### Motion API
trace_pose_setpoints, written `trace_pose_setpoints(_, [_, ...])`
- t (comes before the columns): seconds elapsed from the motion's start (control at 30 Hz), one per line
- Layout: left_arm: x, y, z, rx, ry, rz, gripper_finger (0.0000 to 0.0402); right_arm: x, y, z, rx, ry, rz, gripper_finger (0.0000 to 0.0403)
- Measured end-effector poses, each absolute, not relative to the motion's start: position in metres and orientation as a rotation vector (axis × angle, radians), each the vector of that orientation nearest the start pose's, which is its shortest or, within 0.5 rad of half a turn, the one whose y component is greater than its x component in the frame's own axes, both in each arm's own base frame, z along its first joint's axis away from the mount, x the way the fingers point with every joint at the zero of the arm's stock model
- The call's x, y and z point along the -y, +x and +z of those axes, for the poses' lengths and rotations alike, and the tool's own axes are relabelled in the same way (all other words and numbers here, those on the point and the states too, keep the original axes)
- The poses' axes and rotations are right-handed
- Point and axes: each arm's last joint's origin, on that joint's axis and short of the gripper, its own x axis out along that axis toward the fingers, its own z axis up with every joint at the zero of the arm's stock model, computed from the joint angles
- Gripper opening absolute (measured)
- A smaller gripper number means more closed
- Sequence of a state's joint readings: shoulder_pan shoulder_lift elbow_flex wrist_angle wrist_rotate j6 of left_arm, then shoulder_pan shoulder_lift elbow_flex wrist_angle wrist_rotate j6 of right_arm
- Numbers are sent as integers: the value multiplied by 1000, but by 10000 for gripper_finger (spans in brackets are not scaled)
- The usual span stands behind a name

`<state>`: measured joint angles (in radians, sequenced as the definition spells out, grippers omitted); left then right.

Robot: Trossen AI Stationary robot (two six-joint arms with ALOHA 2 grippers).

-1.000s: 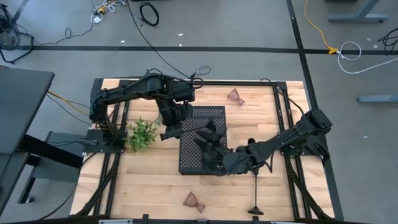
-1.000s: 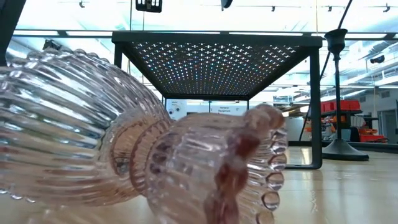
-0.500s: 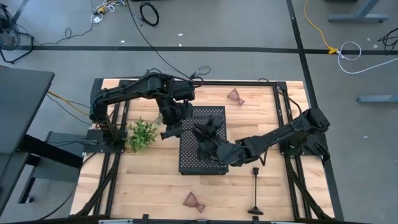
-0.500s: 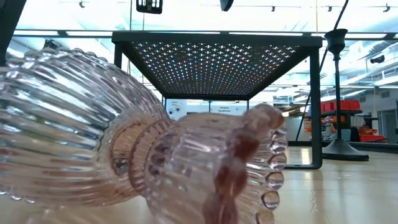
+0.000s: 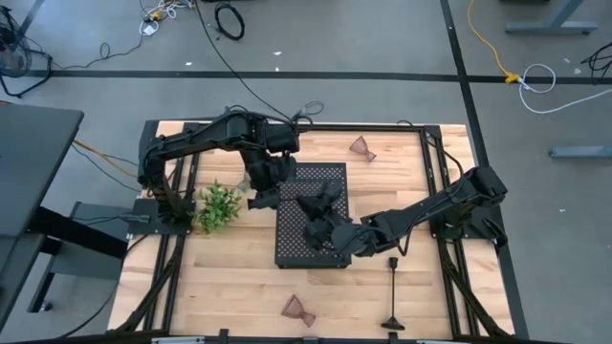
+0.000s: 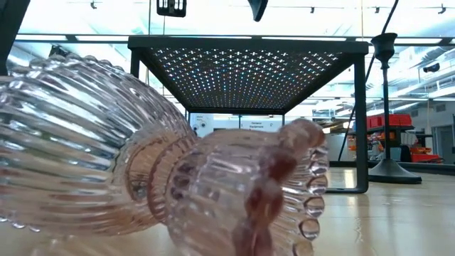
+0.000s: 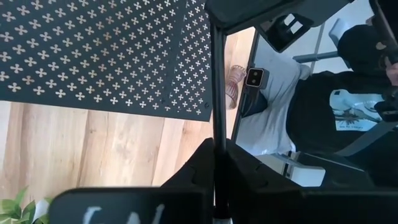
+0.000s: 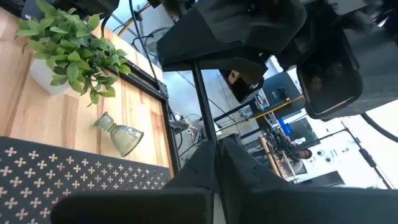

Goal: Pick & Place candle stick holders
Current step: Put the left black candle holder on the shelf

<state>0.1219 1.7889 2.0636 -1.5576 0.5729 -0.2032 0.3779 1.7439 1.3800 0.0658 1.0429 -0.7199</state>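
Left hand (image 5: pixel 260 196) at my tray's (image 5: pixel 287 244) left edge, clamped on slim black stick (image 7: pixel 216 87). Right hand (image 5: pixel 314 212) over tray middle, closing on same stick (image 8: pixel 204 109). Second stick (image 5: pixel 393 291) upright on bench (image 5: pixel 229 277), near right. Pink cup (image 5: pixel 297 309) on its side by front edge; another cup (image 5: pixel 361 148) at far edge; greenish cup (image 8: pixel 122 137) near plant (image 5: pixel 219 204).

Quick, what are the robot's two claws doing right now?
Left gripper: closed on a slim black metal candle stick.
Right gripper: closing on the same slim black metal candle stick.
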Motion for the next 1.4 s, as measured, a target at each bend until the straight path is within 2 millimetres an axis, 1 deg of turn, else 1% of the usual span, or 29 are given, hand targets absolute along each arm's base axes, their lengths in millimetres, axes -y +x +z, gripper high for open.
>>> trace_pose_setpoints(0.13, [-24, 322, 397, -1258, -609, -264, 12, -122, 376, 308, -467, -883, -559, 2])
trace_pose_setpoints(0.27, [-24, 322, 397, -1261, -605, -257, 11, -121, 375, 309, -465, -857, -586, 1])
trace_pose_setpoints(0.4, [-23, 322, 397, -1265, -596, -261, 17, -121, 375, 309, -455, -848, -550, 1])
trace_pose_setpoints(0.5, [-23, 322, 396, -1264, -590, -263, 11, -122, 376, 309, -443, -836, -513, 5])
trace_pose_setpoints(0.67, [-23, 323, 396, -1262, -578, -267, 13, -121, 376, 309, -443, -847, -508, 33])
trace_pose_setpoints(0.8, [-24, 324, 397, -1247, -569, -276, 13, -121, 377, 307, -444, -848, -472, 69])
trace_pose_setpoints(0.97, [-24, 324, 397, -1243, -566, -274, 11, -115, 379, 305, -446, -806, -487, 114])
trace_pose_setpoints(1.1, [-24, 325, 397, -1232, -566, -277, 16, -111, 380, 306, -453, -803, -520, 130])
trace_pose_setpoints(1.17, [-24, 325, 398, -1225, -566, -279, 17, -108, 381, 306, -455, -796, -542, 125])
trace_pose_setpoints(1.23, [-24, 325, 398, -1226, -569, -275, 13, -105, 382, 307, -452, -787, -555, 108])
trace_pose_setpoints(1.3, [-24, 325, 398, -1226, -569, -274, 11, -103, 382, 307, -451, -773, -565, 77])
trace_pose_setpoints(1.37, [-24, 325, 397, -1229, -576, -269, 11, -102, 383, 305, -466, -788, -544, 33])
trace_pose_setpoints(1.4, [-25, 325, 397, -1232, -577, -266, 11, -102, 383, 303, -478, -803, -533, 20])
